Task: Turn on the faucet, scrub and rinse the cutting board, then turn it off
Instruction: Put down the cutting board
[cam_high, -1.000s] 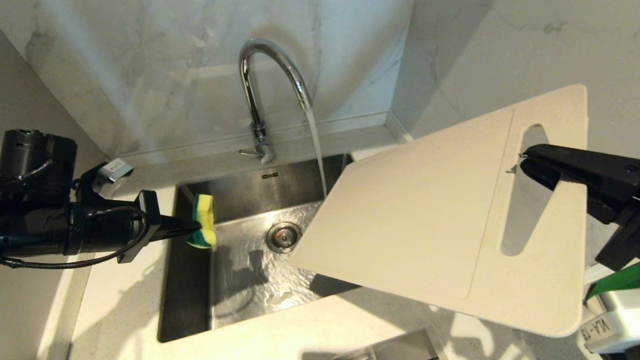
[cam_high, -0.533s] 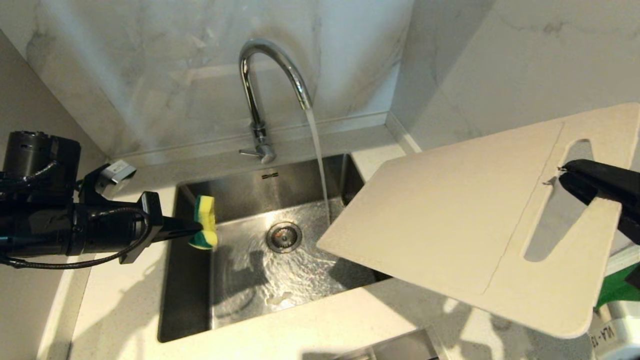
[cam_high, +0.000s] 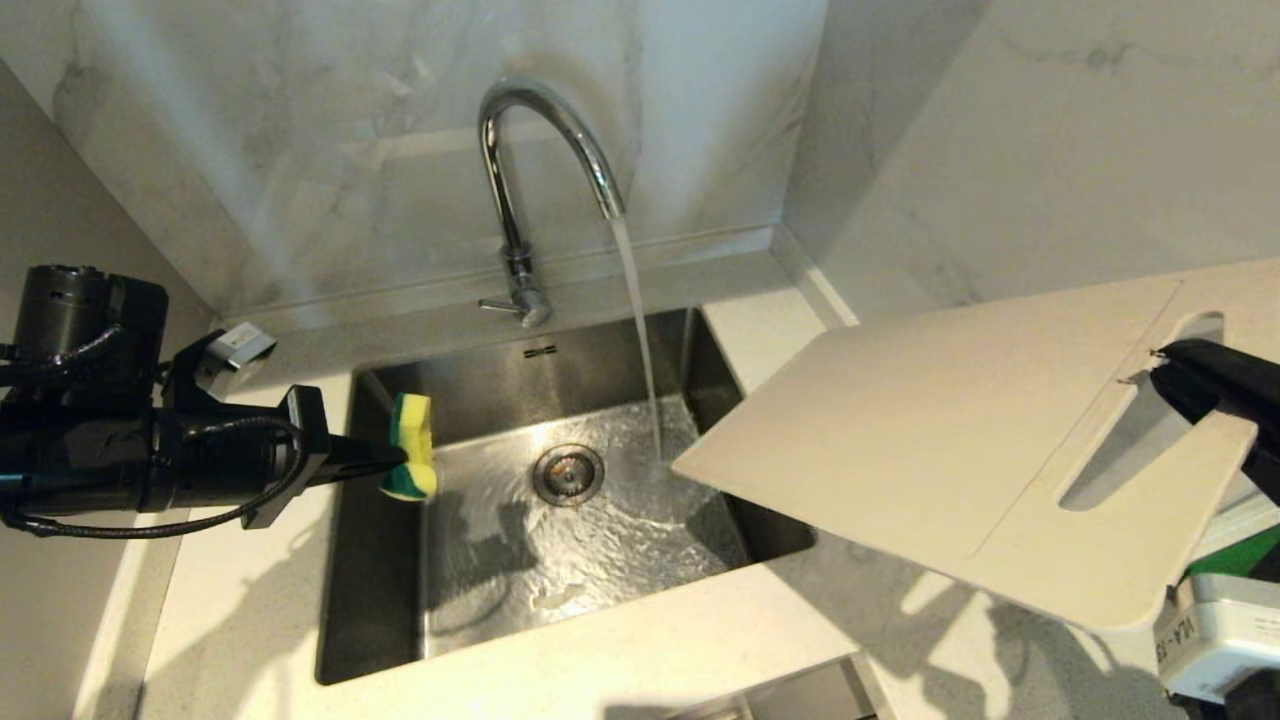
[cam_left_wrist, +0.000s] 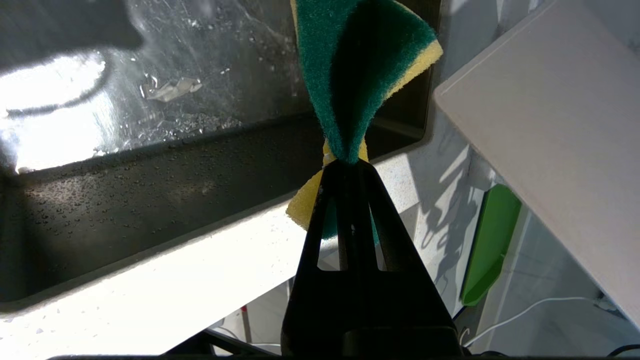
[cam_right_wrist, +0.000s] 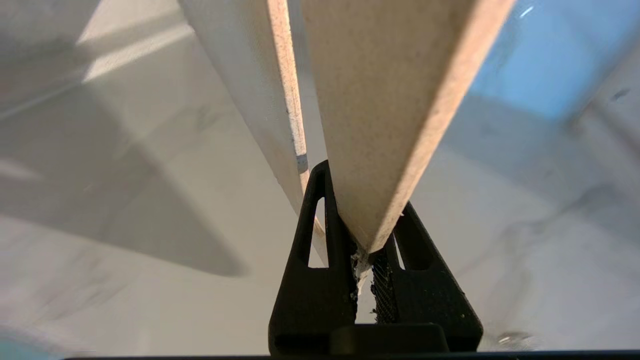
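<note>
Over the counter at three o'clock of the sink (cam_high: 385, 640), the right gripper (cam_high: 1160, 368) is reaching in level from the right edge, clenching the cutting board (cam_high: 940, 440) at its handle slot and holding it tilted in the air. At nine o'clock, the left gripper (cam_high: 385, 462) is slanting down over the basin's left rim, pinching the sponge (cam_high: 410, 445) tight. At twelve o'clock, the faucet (cam_high: 520, 180) is pouring water into the basin.
</note>
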